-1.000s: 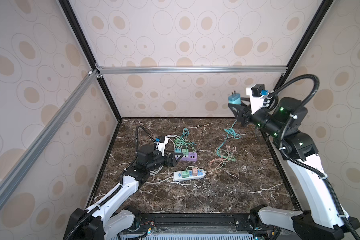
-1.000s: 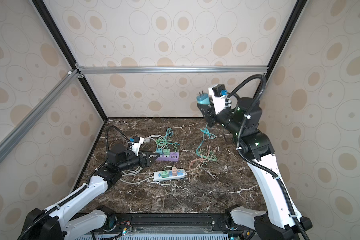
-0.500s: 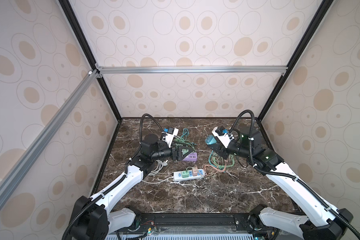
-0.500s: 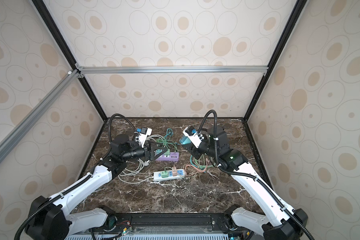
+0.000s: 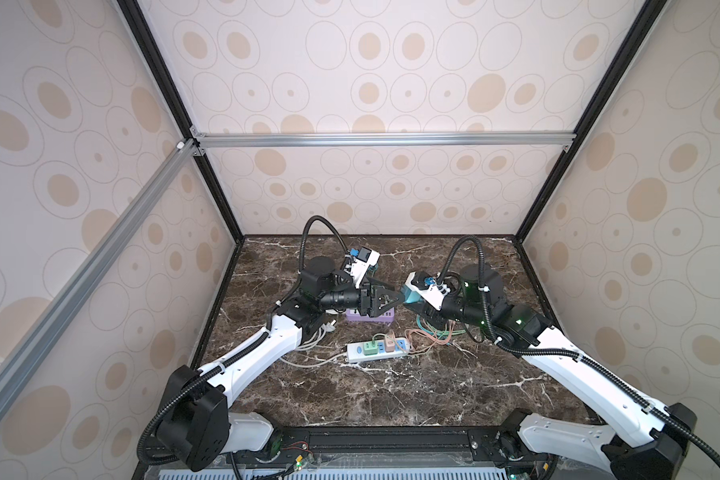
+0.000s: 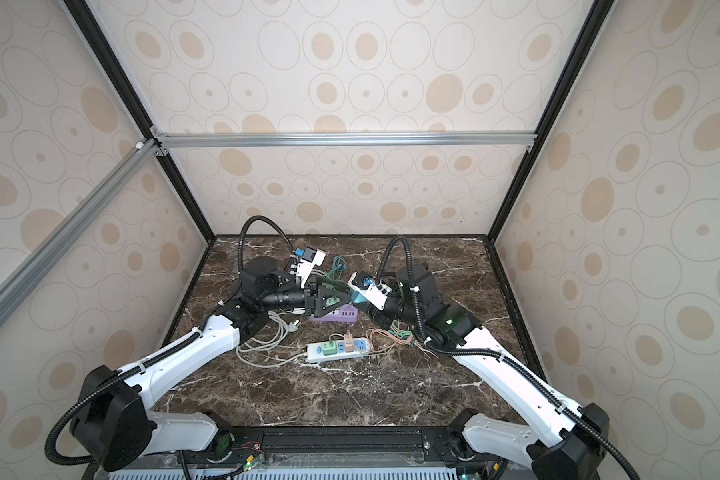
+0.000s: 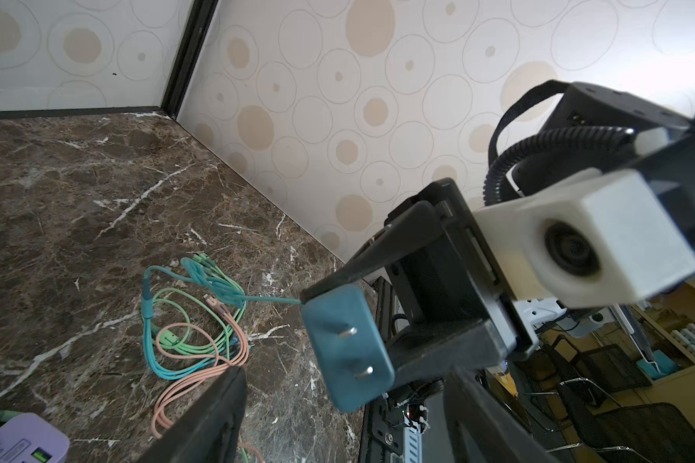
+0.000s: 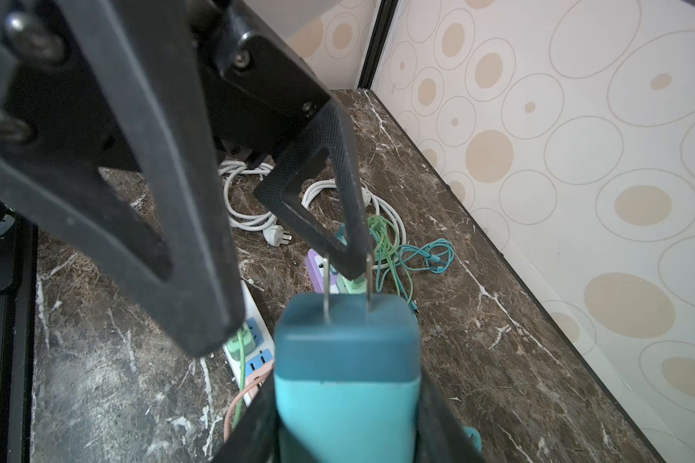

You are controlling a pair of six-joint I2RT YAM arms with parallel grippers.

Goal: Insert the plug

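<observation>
**Handover step, as judged.** The plug (image 7: 344, 340) was held clamped in the right tool (image 5: 410, 299) above the tabletop (image 5: 391, 399), prongs (image 7: 348, 332) turned toward the left tool (image 5: 391, 300), whose jaws stood apart just beside them. Next, a closure on the plug's body, clear of the prongs, was called for before release.

The plug (image 8: 348, 360) is two-tone: a bright turquoise body, a darker teal face and silver prongs. The counter (image 5: 391, 395) is dark brown marble with white veins. The walls (image 5: 391, 83) are cream with tan ovals inside thin grey rings. The power strip (image 5: 352, 355) is white and carries green, pink and blue pieces. The socket block (image 5: 368, 318) is lilac. The loose cables (image 7: 193, 320) are teal, mint and salmon.
</observation>
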